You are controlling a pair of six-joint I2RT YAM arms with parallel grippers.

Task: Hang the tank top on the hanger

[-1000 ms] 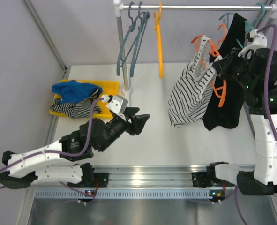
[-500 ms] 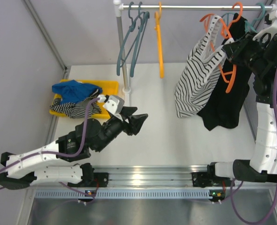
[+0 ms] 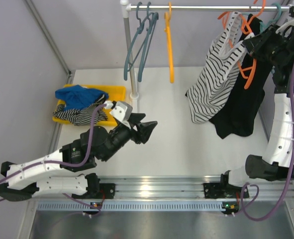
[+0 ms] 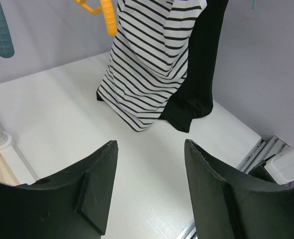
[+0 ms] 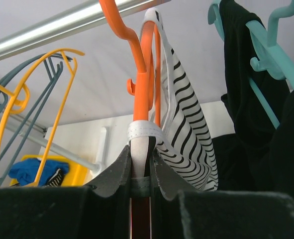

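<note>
White worktop point(image 3: 176, 144) fills the enclosure, with a metal rail point(image 3: 206, 7) spanning the back edge high above it.

**Position of the task items.** The tank top point(image 3: 219, 84) hangs on the hanger point(image 3: 248, 69) at the right end of the rail, clear of the worktop and just in front of the black garment point(image 3: 241, 109). In the top view one strap loops over a hanger shoulder. In the right wrist view a white band of the top sits around the hanger's near shoulder.

**Claw states.**
- Right claw point(image 5: 142, 149): clamped on the hanger's near shoulder, with that white band between the fingers, below the hook.
- Left claw point(image 4: 151, 149): fingers apart, holding nothing, poised high over the worktop and facing the hanging garments from well away.

**Step in hand.** We judge the dressing step complete — the top is carried by the hanger. The step in hand is seating the loaded hanger on the rail. The hook rises right at the rail in the right wrist view, but we cannot tell whether it already bears on it.

**Next move.** We would expect the following requirements:
1. Bring the hook mouth over the rail, between the neighbouring teal hanger point(image 5: 266, 45) and the open rail to its left.
2. Lower until the rail takes the weight.
3. Only then part the right claw — and draw it straight back so the fingers do not drag the band off the shoulder.
</note>
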